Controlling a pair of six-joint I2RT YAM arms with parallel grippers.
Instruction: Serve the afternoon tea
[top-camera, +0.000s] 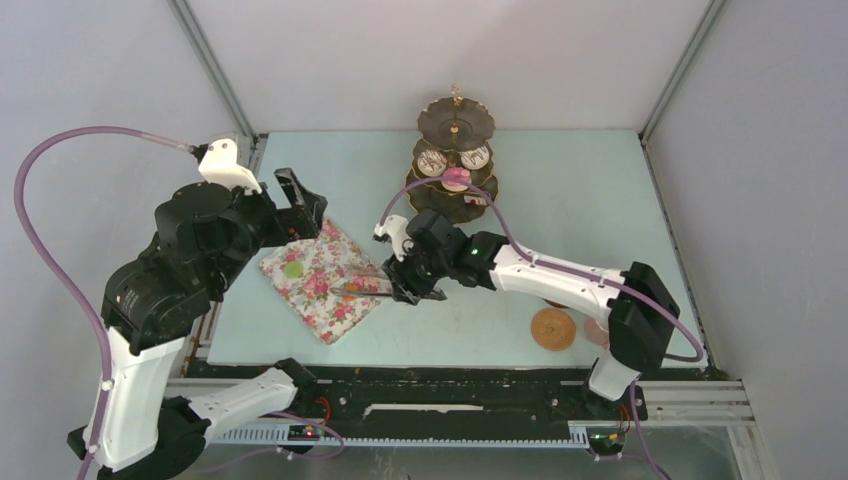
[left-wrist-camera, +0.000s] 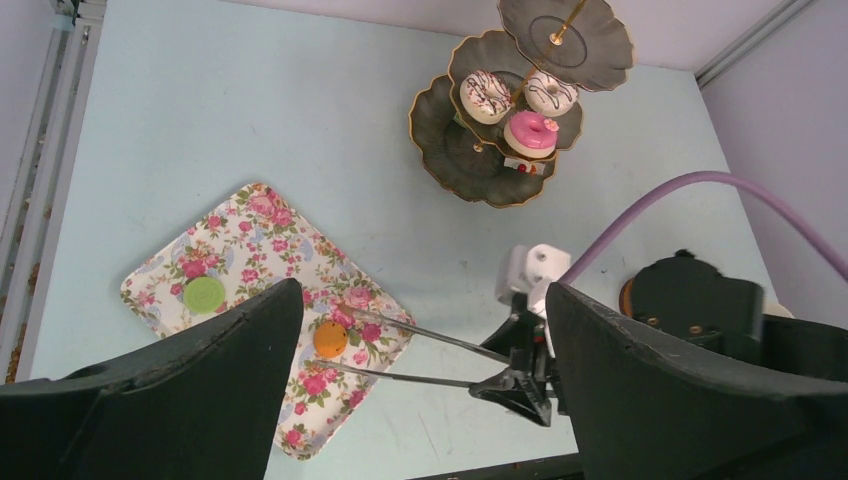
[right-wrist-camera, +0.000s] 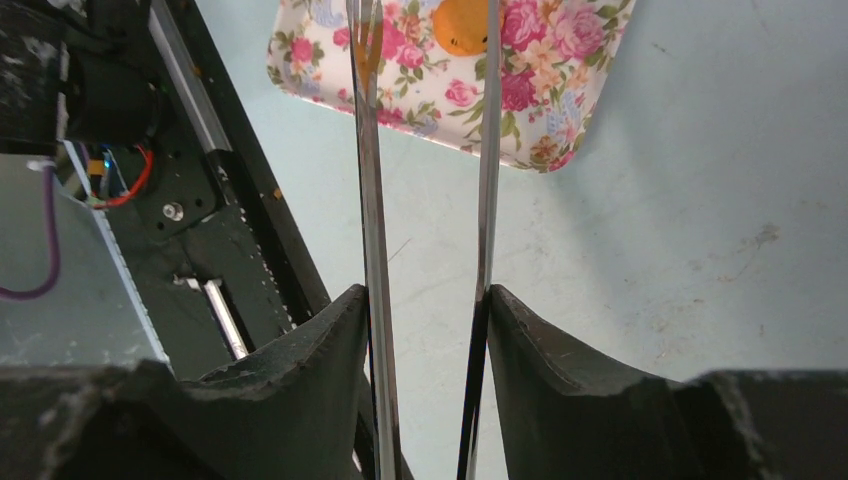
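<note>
Right arm is stretched leftward across mid-table. Right gripper (right-wrist-camera: 428, 300) is part-closed on the tongs (right-wrist-camera: 372, 180), whose tips are set either side of the orange piece (left-wrist-camera: 330, 340) on the floral tray (left-wrist-camera: 250, 225); contact cannot be told. Left gripper (top-camera: 303, 203) is held wide apart, empty, by the tray's far-left corner. Bare table is seen between tray and tiered stand (left-wrist-camera: 470, 170), where the pink doughnut (left-wrist-camera: 531, 132) sits.

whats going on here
The right gripper holds long grey metal tongs, their tips either side of a small orange cake on the floral-print tray. A green piece lies there too. The left gripper hangs open above. Two white doughnuts and a pink doughnut sit on the dark tiered stand.
</note>
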